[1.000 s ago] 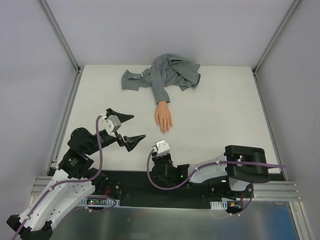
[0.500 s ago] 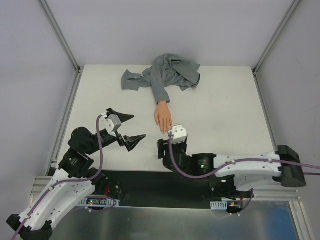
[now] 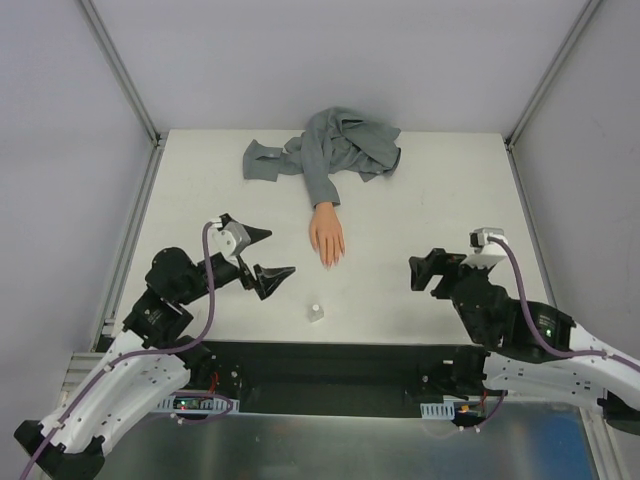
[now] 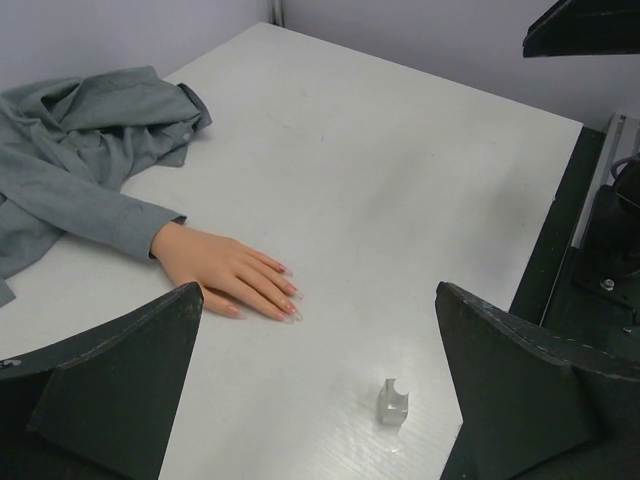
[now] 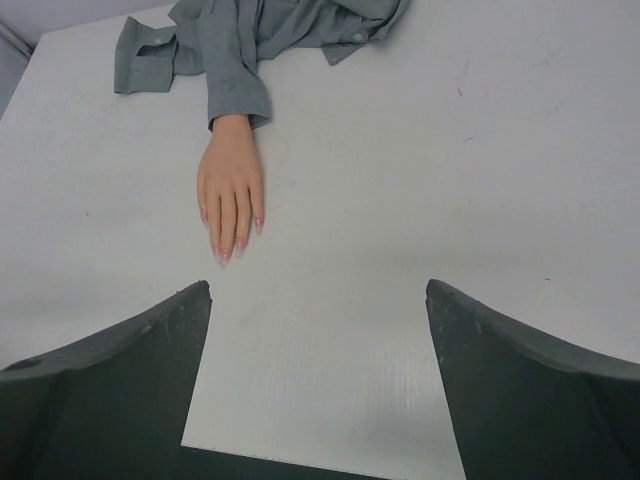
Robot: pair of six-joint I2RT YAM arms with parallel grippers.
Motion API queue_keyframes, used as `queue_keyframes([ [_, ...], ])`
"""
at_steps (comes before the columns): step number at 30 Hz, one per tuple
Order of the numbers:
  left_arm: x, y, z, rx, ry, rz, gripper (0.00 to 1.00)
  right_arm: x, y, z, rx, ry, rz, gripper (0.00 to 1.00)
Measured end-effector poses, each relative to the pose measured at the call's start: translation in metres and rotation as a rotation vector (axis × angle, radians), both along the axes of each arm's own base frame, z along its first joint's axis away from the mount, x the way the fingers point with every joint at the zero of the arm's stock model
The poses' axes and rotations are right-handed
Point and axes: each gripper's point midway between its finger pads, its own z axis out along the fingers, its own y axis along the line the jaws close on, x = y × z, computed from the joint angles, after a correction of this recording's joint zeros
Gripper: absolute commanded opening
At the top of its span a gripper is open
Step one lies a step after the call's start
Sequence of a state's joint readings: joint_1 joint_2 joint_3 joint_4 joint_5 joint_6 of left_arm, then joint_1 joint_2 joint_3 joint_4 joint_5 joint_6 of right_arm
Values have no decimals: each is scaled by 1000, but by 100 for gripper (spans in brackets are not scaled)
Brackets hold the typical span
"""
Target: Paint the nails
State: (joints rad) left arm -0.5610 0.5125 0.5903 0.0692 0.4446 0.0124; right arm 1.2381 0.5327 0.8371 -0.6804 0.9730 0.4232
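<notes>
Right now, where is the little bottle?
In the top view, the small bottle stands near the front edge of the table, on the robot's side of the mannequin hand, right of the left gripper.

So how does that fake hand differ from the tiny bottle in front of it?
The mannequin hand is peach and far larger; the bottle is small and pale. The hand lies flat, palm down, with its fingers pointing toward the arms, while the bottle stands upright. The hand comes out of a grey sleeve; the bottle stands alone, nearer the table's front edge. Both rest on the white table.
</notes>
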Motion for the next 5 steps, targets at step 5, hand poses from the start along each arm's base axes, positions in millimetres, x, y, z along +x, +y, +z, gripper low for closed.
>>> queue_keyframes([
  [5, 4, -2, -7, 6, 36, 4, 99, 1, -9, 2, -69, 1, -14, 97],
])
